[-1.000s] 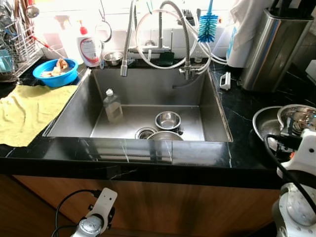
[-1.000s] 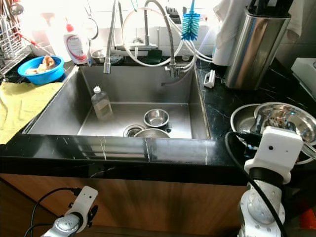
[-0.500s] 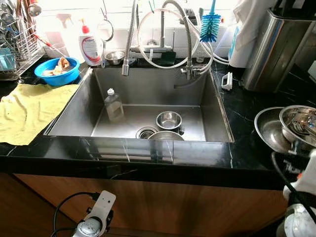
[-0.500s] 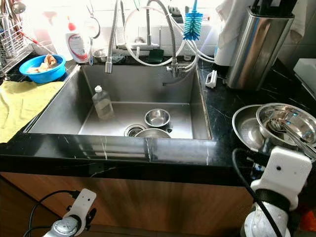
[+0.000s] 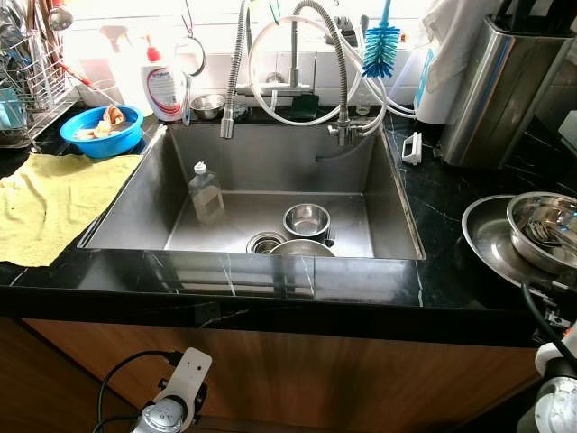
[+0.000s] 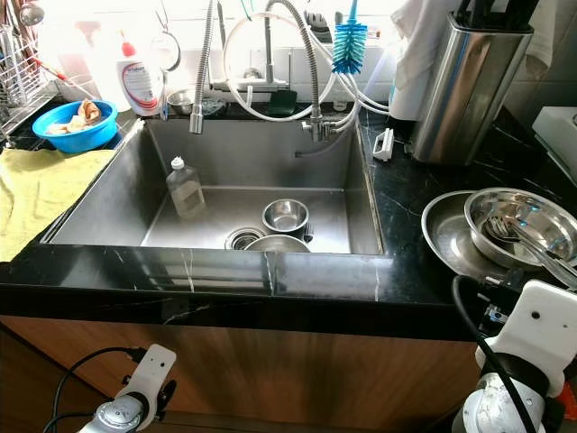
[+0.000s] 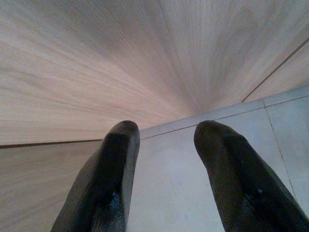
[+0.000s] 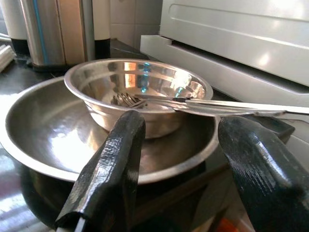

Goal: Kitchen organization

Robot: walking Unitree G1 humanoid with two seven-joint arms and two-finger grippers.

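Black stone tabletop (image 5: 451,203) surrounds a deep steel sink (image 5: 270,180) with a coiled spring faucet (image 5: 236,63) and white hoses above it. A yellow cloth (image 5: 50,203) lies on the tabletop to the left, near a blue bowl (image 5: 101,131) of scraps and a white detergent bottle (image 5: 164,86) whose red and blue label is too small to read. In the sink stand a clear soap bottle (image 5: 206,192) and two small steel bowls (image 5: 306,219) by the drain. On the right, a wide steel pan (image 8: 43,121) holds a smaller steel bowl (image 8: 137,92) with forks (image 8: 193,102) in it. The right tool (image 8: 181,164), its fingers apart, hangs just before the pan. The left tool (image 7: 166,179), fingers apart, hangs low by the wooden cabinet (image 7: 120,63).
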